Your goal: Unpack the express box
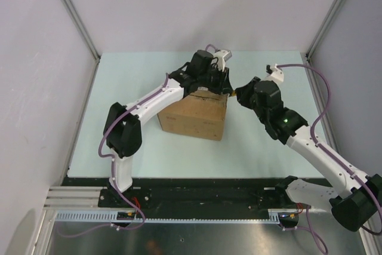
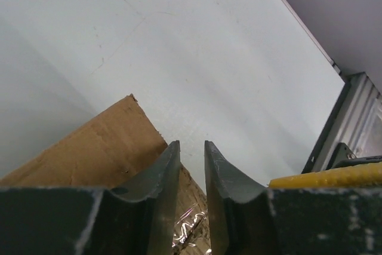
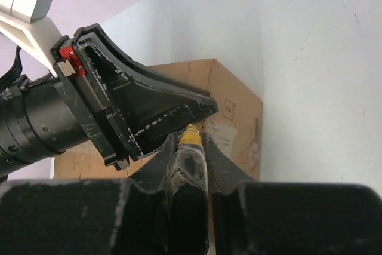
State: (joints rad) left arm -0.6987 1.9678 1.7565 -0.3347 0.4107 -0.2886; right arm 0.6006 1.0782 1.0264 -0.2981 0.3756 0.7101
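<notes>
The express box (image 1: 194, 114), brown cardboard, stands mid-table. My left gripper (image 1: 210, 79) hovers over its top far edge. In the left wrist view its fingers (image 2: 162, 171) stand a narrow gap apart (image 2: 192, 147), with a flap (image 2: 89, 147) and a clear-taped cardboard edge (image 2: 192, 222) showing below and between them; I see nothing clamped. My right gripper (image 1: 242, 94) is at the box's right top corner, shut on a yellow utility knife (image 3: 192, 135). The knife tip points at the box (image 3: 233, 111) just beside the left gripper's black body (image 3: 149, 114). The knife also shows in the left wrist view (image 2: 334, 175).
The pale green table (image 1: 268, 141) is walled by grey panels and metal posts (image 1: 71, 10). Both arms' bases sit on the black rail at the near edge (image 1: 197, 189). A purple cable (image 1: 322, 88) loops off the right arm.
</notes>
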